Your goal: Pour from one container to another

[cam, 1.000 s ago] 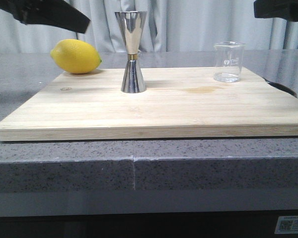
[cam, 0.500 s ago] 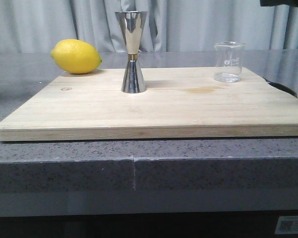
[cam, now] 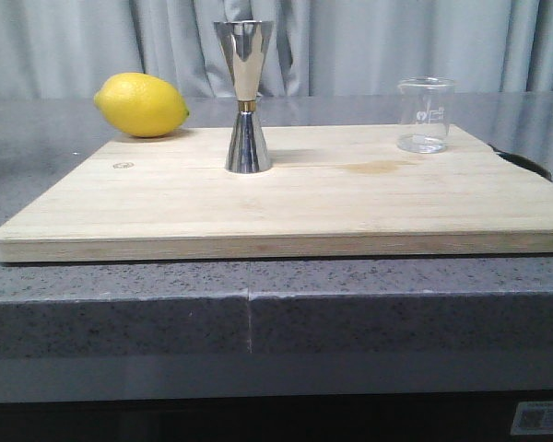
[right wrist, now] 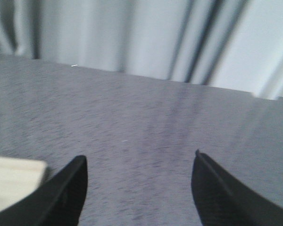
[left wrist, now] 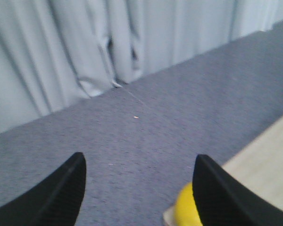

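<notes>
With both claws, left (left wrist: 137, 188) and right (right wrist: 137, 188), spread wide and empty, I judge the beaker (cam: 425, 115) at the board's (cam: 286, 198) two o'clock light, slick and breakable, best pinched mid-wall, well right of the top-heavy jigger (cam: 245, 96).

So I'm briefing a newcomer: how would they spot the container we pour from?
Find the wooden board on the grey counter. Near its far right corner stands the beaker, apart from the steel jigger mid-board. It is the only clear glass item, shorter and straight-sided.
</notes>
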### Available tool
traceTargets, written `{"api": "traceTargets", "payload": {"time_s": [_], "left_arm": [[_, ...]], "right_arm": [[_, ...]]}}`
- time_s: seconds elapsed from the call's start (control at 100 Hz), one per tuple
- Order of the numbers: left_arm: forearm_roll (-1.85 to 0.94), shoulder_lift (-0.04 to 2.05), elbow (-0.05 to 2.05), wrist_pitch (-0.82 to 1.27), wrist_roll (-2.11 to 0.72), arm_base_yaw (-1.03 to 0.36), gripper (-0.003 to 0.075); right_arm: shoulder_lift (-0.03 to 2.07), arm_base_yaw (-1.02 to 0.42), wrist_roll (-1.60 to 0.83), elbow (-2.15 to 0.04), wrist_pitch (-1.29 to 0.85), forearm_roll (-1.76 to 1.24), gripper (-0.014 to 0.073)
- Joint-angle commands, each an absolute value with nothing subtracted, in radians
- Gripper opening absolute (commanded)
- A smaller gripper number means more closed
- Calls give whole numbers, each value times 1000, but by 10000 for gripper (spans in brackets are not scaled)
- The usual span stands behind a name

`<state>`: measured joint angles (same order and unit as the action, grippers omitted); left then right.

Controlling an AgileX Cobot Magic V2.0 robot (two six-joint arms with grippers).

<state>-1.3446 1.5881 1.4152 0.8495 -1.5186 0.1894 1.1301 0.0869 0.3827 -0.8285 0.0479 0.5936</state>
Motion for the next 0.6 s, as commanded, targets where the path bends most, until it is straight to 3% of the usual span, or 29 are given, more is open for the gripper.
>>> {"api": "traceTargets", "payload": {"time_s": [0.0, 0.19, 0.33, 0.59], "left_arm": [[-1420, 1515, 1449, 746, -1496, 193, 447], [-1377, 1449, 1449, 630, -1372, 193, 420], [-1179, 1376, 1445, 621, -1141, 193, 420], [-928, 1173, 1316, 613, -807, 191, 420]], "right_arm": [[1077, 133, 371, -869, 90, 589, 426], [1014, 159, 371, -880, 26, 575, 426], [967, 159, 371, -925, -164, 566, 426], [857, 155, 371, -939, -267, 483, 426]]}}
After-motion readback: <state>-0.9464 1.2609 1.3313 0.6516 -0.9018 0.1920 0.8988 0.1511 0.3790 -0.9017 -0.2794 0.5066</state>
